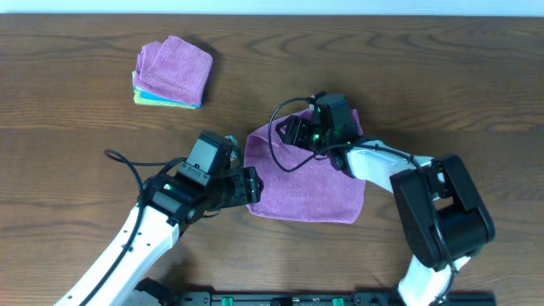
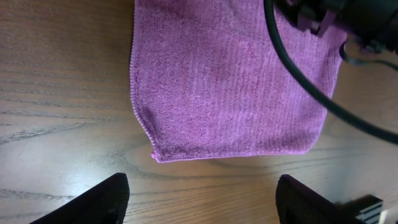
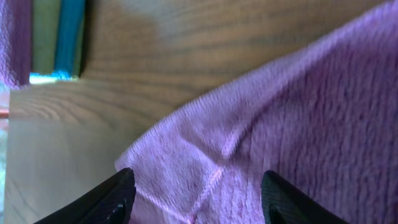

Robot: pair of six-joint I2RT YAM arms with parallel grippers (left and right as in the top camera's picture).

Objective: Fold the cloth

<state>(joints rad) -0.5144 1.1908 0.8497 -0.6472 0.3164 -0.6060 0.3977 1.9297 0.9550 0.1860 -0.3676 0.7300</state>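
A purple cloth (image 1: 310,183) lies folded on the wooden table, near the middle. My left gripper (image 1: 252,185) is open and empty at the cloth's left edge. In the left wrist view the cloth (image 2: 230,81) lies flat ahead of the open jaws (image 2: 202,202), its near corner just beyond them over bare wood. My right gripper (image 1: 293,132) is open over the cloth's far corner. In the right wrist view the cloth (image 3: 280,137) fills the space between its open fingers (image 3: 198,199); nothing is gripped.
A stack of folded cloths (image 1: 173,72), purple on top with blue and yellow-green below, sits at the far left; its edge shows in the right wrist view (image 3: 50,37). Black cables (image 2: 311,81) from the right arm cross over the cloth.
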